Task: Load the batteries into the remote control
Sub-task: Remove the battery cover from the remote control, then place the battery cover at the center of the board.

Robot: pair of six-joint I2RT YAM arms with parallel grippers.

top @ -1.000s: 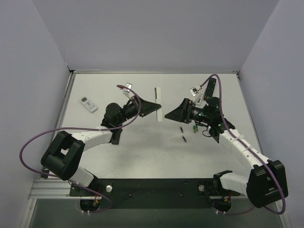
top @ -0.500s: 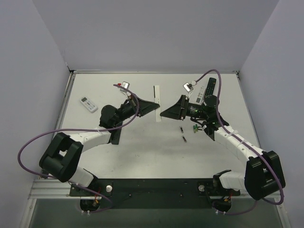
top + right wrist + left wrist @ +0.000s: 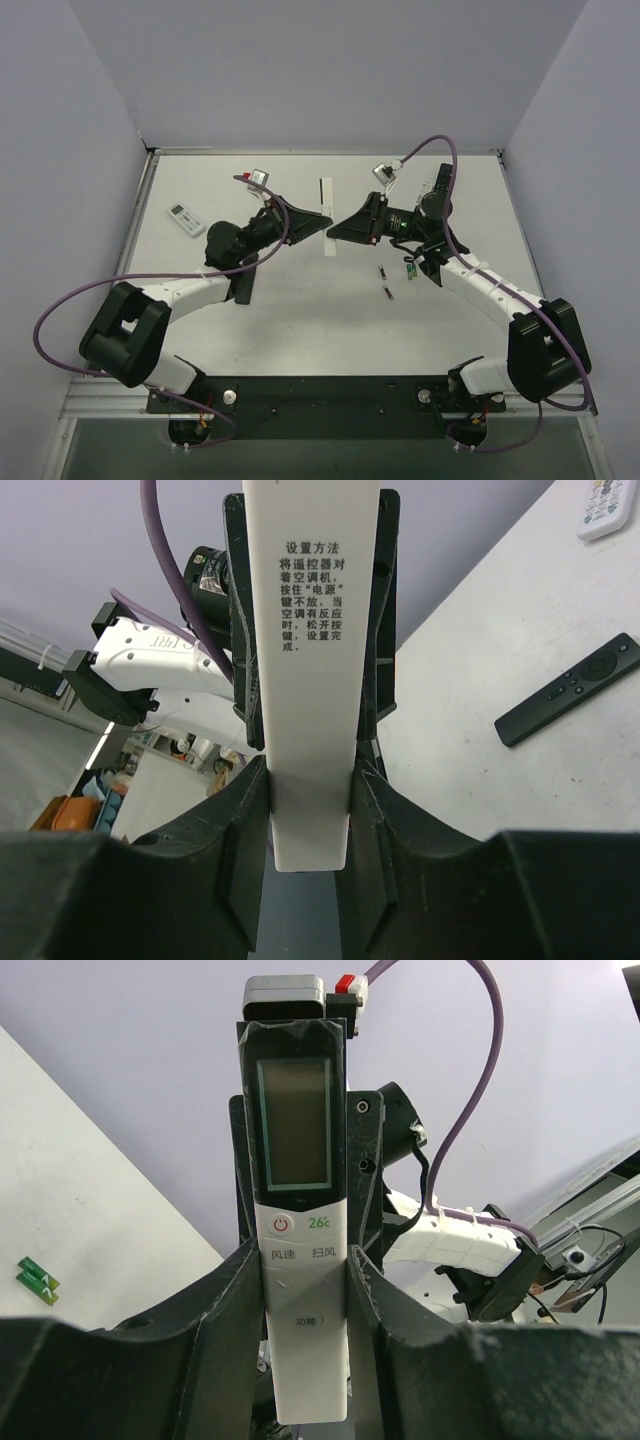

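Small white remote (image 3: 187, 219): lies flat on the counter (image 3: 300, 320) near its left edge, well apart from both tools.

Left tool (image 3: 303, 1282): reaches in from the left over the far middle of the counter. Its jaws are narrowed and clamped on the slim white remote (image 3: 297, 1190), one finger against each long side, with the screen and buttons facing its own camera.

Slim white remote: gripped between the two tools, which meet at it from opposite sides. From overhead it shows edge-on as a thin strip running far to near. It is held clear of the counter.

Right tool (image 3: 310, 780): reaches in from the right, jaws drawn in and gripping the same remote by its long sides. The printed back faces its camera.

Dark batteries (image 3: 384, 281): two lie loose on the counter, near and to the right of the held remote. One is nearer the front edge than the other, and neither touches a tool.

Green batteries (image 3: 411, 269): a pair lying side by side just right of the dark ones, beside the right arm.

Black remote (image 3: 570, 690): flat on the counter toward the far right corner.
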